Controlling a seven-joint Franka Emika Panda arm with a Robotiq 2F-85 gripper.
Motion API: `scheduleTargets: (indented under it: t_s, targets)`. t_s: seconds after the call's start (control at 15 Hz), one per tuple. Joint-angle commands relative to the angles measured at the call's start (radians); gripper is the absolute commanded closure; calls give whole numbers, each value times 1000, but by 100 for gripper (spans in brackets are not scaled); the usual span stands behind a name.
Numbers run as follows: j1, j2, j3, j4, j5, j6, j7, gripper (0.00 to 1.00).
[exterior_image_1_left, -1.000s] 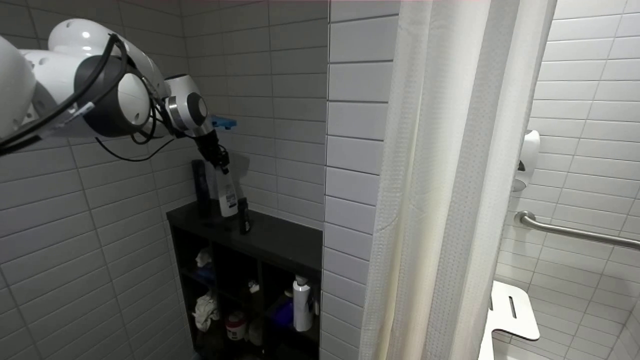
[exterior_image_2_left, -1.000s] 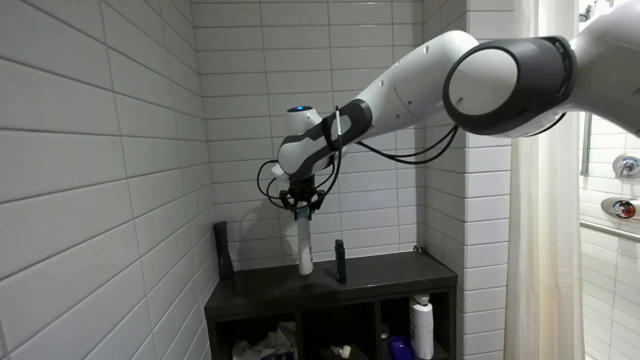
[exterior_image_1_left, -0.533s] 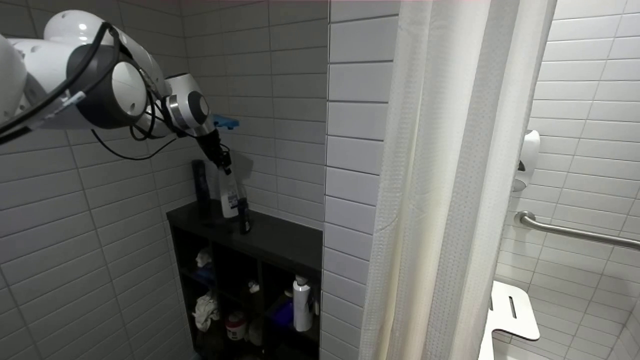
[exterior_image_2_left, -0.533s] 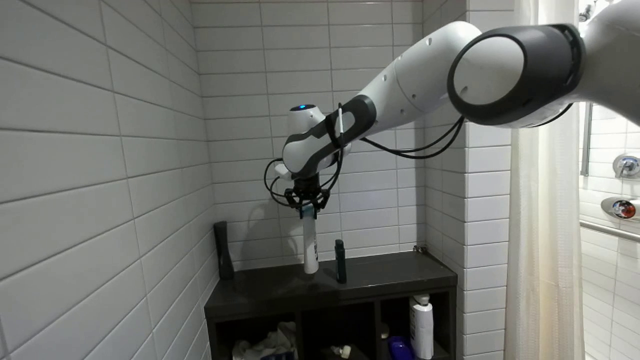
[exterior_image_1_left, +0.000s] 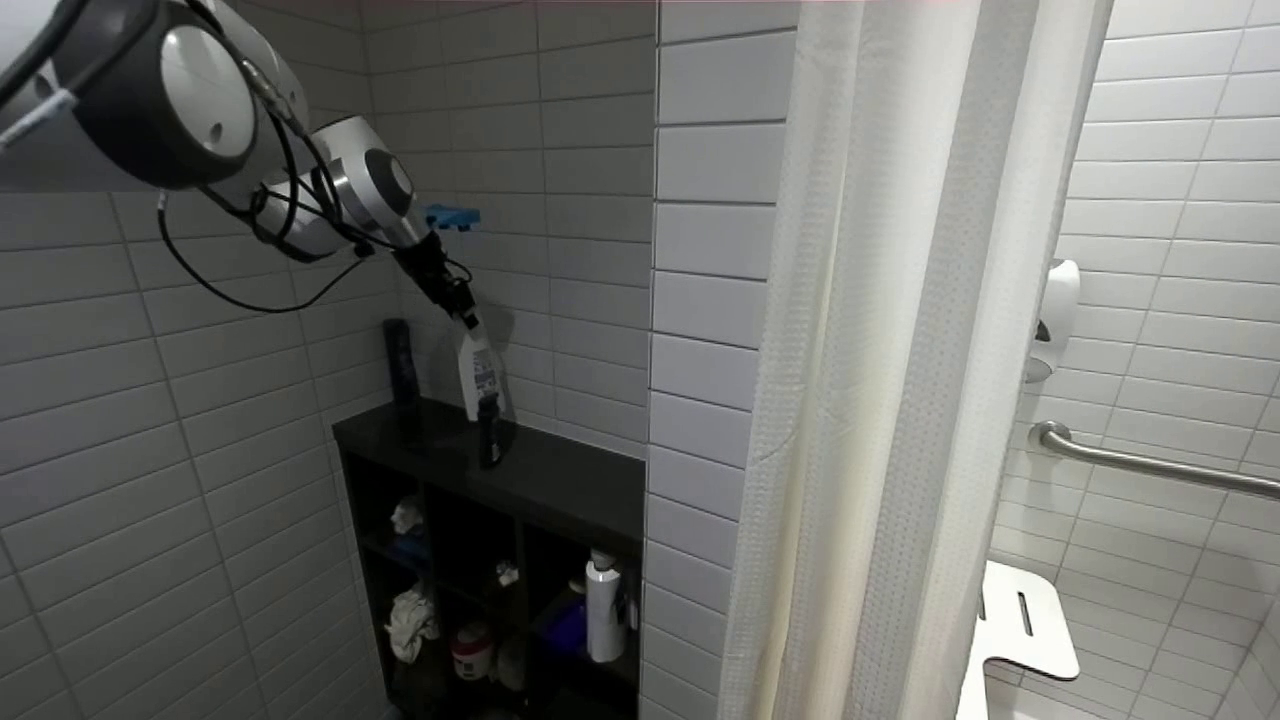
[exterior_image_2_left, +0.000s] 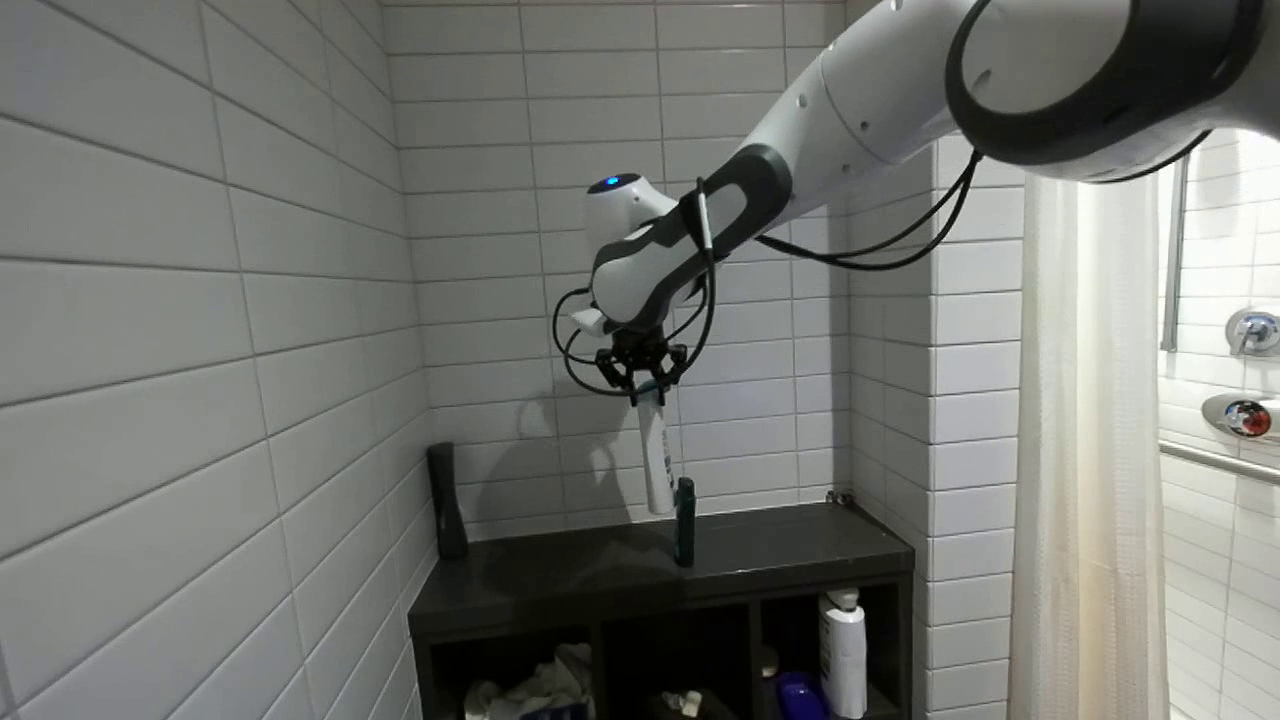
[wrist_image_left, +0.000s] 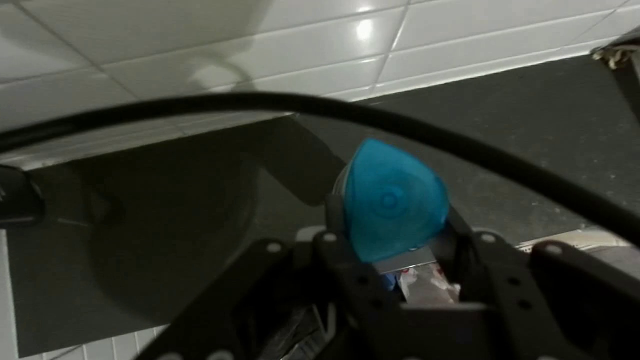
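Observation:
My gripper (exterior_image_2_left: 648, 392) is shut on the upper end of a white bottle with a blue cap (exterior_image_2_left: 657, 465), in both exterior views. The bottle hangs slightly tilted, its bottom above the black shelf top (exterior_image_2_left: 800, 535). In the wrist view, the translucent blue cap (wrist_image_left: 395, 200) sits between the fingers and hides most of the bottle. A small dark green bottle (exterior_image_2_left: 685, 525) stands upright on the shelf top, close to the held bottle's lower end; whether they touch I cannot tell. A taller dark bottle (exterior_image_2_left: 447, 505) stands at the left wall.
Below the top, open compartments hold a white bottle (exterior_image_2_left: 843, 655), a purple item (exterior_image_2_left: 800, 695), crumpled cloth (exterior_image_2_left: 545, 685) and a white-and-red container (exterior_image_1_left: 472, 651). Tiled walls close in the shelf behind and at its sides. A pale curtain (exterior_image_1_left: 880, 400) hangs beside the wall corner.
My gripper has risen and moved to the right in both exterior views, lifting the white bottle with it. The bottle is now more tilted and nearer the small dark green bottle.

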Motion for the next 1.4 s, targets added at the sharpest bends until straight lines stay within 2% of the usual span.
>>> scheduleTargets:
  t_s: [0.0, 0.6, 1.0, 1.33]
  targets:
    - [23, -141, -27, -138, -88, -9, 73, 82]
    - [-4, -312, 0, -376, -206, 4, 270, 82]
    - [-24, -386, 16, -507, -216, 7, 371, 82]
    - [-42, -412, 24, -570, -208, 25, 407, 82]
